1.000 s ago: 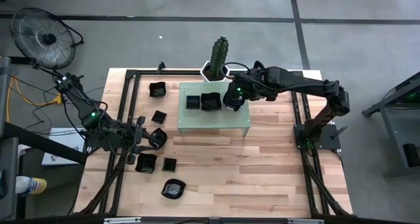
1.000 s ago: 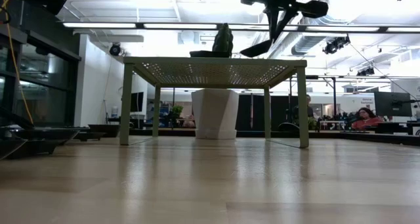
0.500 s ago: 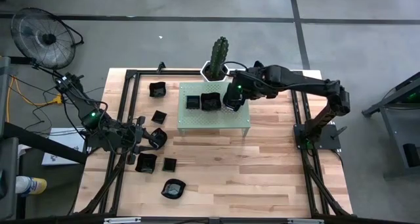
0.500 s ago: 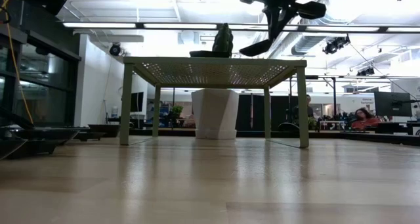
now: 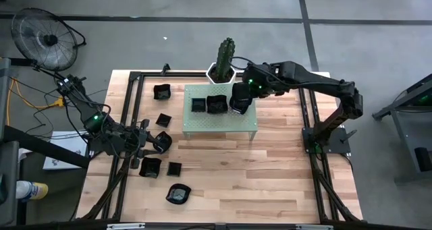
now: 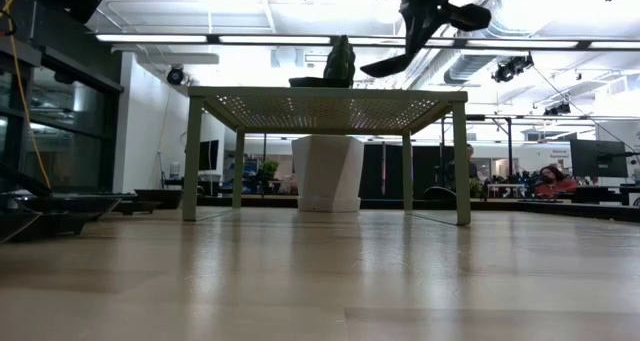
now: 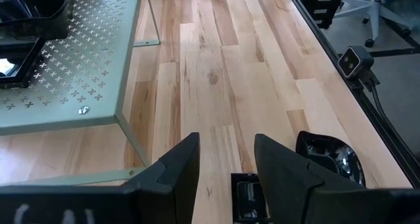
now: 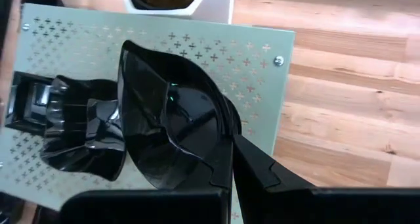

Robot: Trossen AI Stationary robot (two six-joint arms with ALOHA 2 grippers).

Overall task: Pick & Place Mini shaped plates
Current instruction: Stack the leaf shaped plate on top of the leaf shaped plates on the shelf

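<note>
Wood table (image 5: 270,169): right gripper (image 8: 230,159) is pinching a black plate (image 8: 172,122) above green stand (image 5: 246,122) (2 plates there). Next: lowering, letting go. Left gripper (image 7: 226,159) is waiting, spread.

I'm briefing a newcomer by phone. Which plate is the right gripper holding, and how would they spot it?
Find the pale green perforated stand in front of the cactus. Above its right end the right gripper pinches a glossy black plate by its rim. Unlike the two plates lying flat beside it, it is lifted and tilted.

Glossy black plate (image 8: 174,122), smooth; matt pale-green perforated metal stand (image 5: 219,120); table (image 5: 270,169) of light wood planks.
</note>
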